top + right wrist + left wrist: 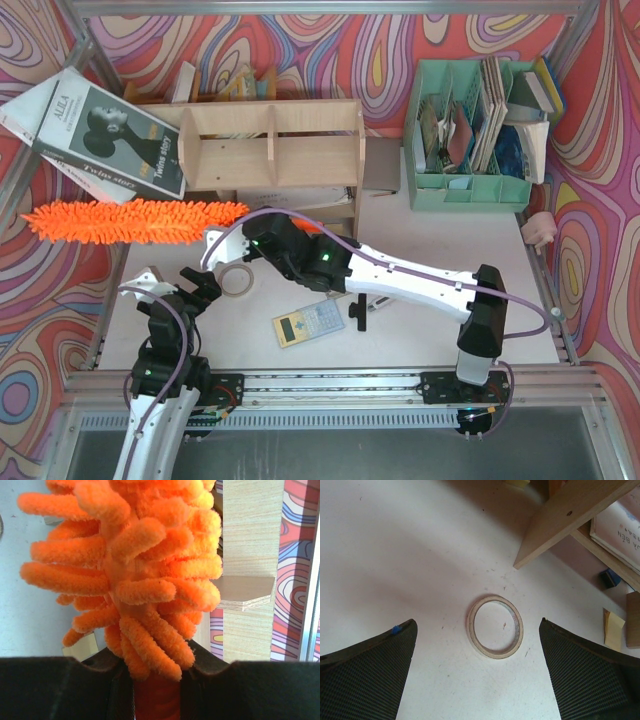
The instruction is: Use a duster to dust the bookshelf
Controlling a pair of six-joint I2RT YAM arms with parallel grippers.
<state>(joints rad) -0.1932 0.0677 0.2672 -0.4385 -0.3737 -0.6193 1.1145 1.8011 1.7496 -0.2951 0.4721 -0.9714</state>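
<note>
The orange fluffy duster (pixel 135 221) lies level in front of the plywood bookshelf (pixel 270 150), its brush reaching left past the shelf's left side panel. My right gripper (pixel 262 236) is shut on the duster's handle where the brush begins. In the right wrist view the duster (pixel 135 580) fills the frame, its orange handle clamped between the jaws of my right gripper (pixel 156 685), with the bookshelf (pixel 250 555) on the right. My left gripper (pixel 205 288) hovers open near the table's front left. In its wrist view the left gripper (pixel 477 680) has nothing between its fingers.
A tape ring (pixel 236 281) lies on the table by the left gripper, also seen as the tape ring (pixel 495 626). A calculator (pixel 307 323) lies near the front. A mint-green file organiser (pixel 470 140) stands back right. A black-and-white book (pixel 105 135) leans at back left.
</note>
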